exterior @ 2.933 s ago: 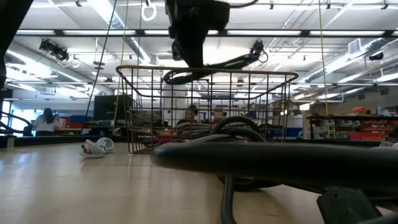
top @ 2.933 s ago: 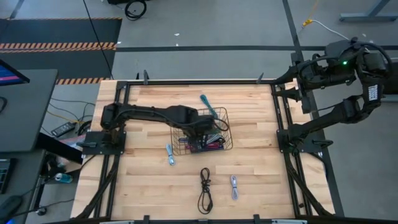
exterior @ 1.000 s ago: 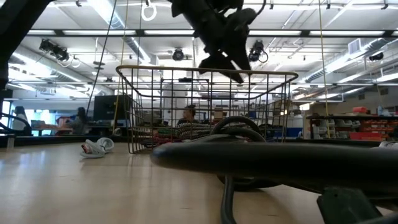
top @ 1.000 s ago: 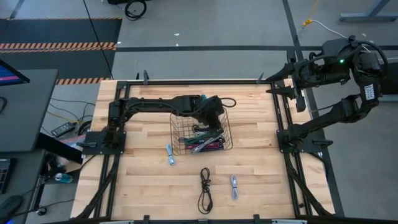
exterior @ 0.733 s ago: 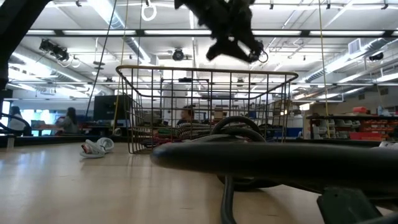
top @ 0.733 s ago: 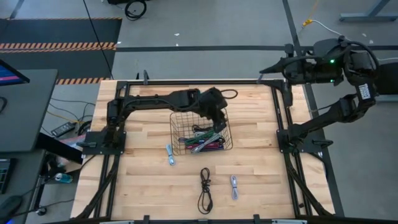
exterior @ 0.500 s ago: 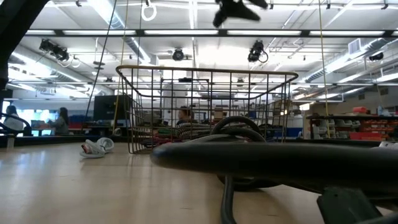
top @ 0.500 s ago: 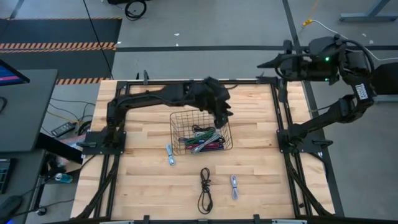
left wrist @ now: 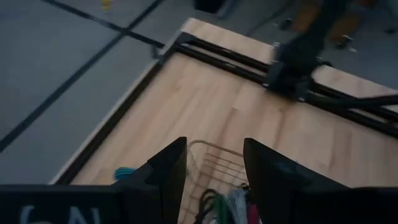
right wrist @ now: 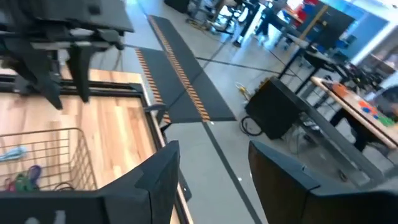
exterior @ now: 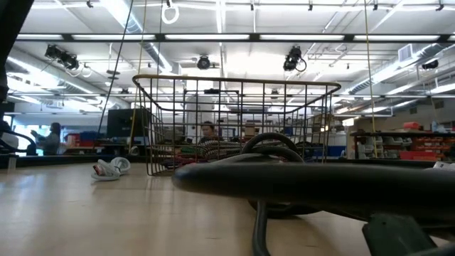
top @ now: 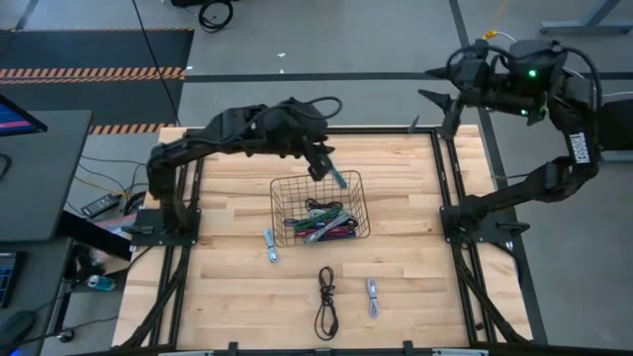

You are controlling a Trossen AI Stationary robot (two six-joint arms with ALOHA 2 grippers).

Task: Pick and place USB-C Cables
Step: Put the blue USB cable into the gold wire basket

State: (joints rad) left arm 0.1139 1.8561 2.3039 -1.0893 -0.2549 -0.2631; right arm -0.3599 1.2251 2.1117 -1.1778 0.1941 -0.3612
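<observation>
USB-C Cables [top: 321, 222] fill the wire-mesh basket [top: 280, 186] below the left gripper [top: 318, 163] — jaws parted, empty — four cables left outside; right gripper [top: 443, 87] parted, empty.

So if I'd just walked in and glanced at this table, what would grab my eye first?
Probably the wire basket in the middle of the wooden table, with a tangle of green, purple and black cables inside. The left gripper is raised above the basket's far edge, a teal cable sticking out beside it. Three more lie loose on the near side: a pale one, a long black one and another pale one.
</observation>
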